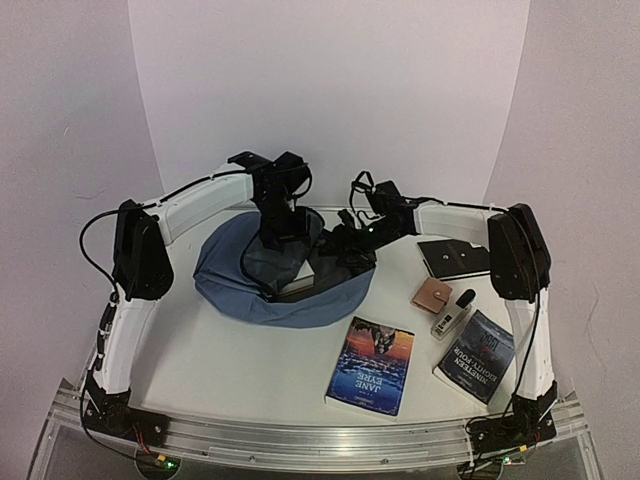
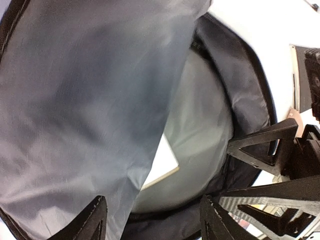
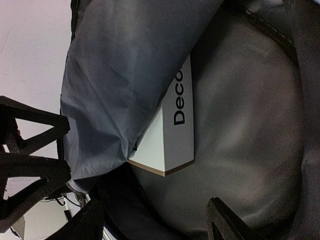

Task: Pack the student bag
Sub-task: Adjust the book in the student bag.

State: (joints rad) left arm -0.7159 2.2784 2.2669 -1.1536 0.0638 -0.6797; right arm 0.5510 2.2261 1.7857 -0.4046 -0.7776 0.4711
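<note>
- The white table [image 1: 230,360] is carrying everything, with both arms reaching in from its near corners.
- The student bag [image 1: 240,285], slate-blue and rounded, is lying flat on the far middle of the table, its main compartment gaping open towards the right.
- A loose fold of grey lining [image 2: 90,100] is draping across the bag's open mouth.
- The left gripper [image 2: 152,215] is hanging over that mouth with its fingers spread apart, clamping nothing.
- The right gripper [image 3: 155,220] is pointing into the opening from the right, its fingers likewise standing apart and holding nothing.
- A white book [image 3: 170,135] showing the letters "Deco" is lying inside the bag, partly tucked under the lining fold.
- The Jane Eyre book [image 1: 372,365] is lying near the front edge, just right of the middle.
- The Nineteen Eighty-Four book [image 1: 478,355] is lying to its right.
- A dark flat case [image 1: 455,258] is sitting further back on the right.
- A brown wallet [image 1: 433,296] is resting just beside a small clear bottle [image 1: 452,312].
</note>
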